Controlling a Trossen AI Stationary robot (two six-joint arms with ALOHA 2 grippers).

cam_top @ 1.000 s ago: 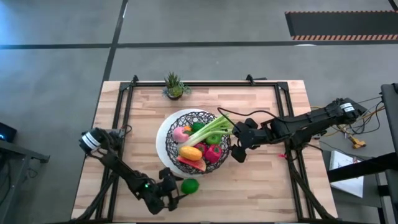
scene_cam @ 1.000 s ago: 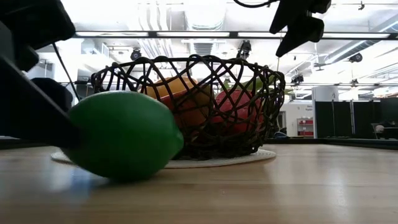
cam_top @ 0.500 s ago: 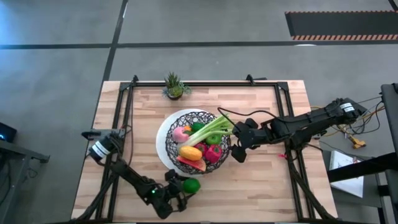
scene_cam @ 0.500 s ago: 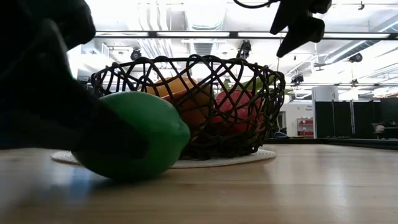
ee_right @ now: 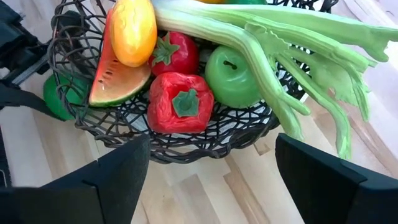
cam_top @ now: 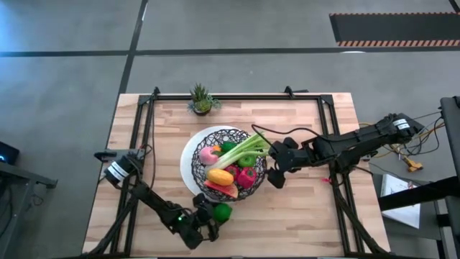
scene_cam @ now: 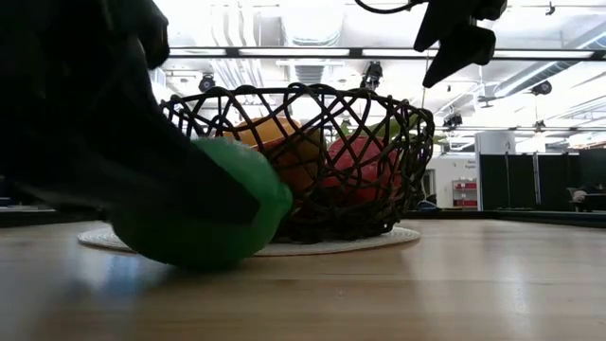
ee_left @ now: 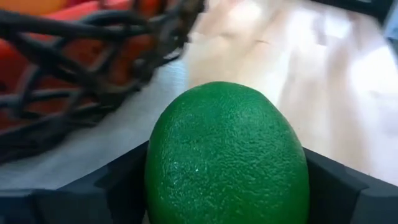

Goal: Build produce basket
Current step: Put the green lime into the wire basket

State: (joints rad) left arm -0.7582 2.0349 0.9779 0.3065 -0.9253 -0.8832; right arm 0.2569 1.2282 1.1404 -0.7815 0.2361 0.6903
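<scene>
A green lime, oval and finely pebbled, is lying on the tabletop just beside the basket, at its near edge. The left hand is reaching around it, its dark fingers spread apart on either side of the fruit and not visibly pressing it. The basket, black wire mesh on a white plate, is holding a celery stalk, a watermelon slice, a red pepper, a green apple, a strawberry and an orange-yellow piece. Compared with a second ago, the left hand has been closing in on the lime, so that in the low view the arm is now covering much of the fruit. The right hand is hovering beside the basket's other side, fingers wide apart, holding nothing. Only the left wrist view is showing the lime's skin texture; only the high view is showing a small potted plant at the tabletop's far edge.
</scene>
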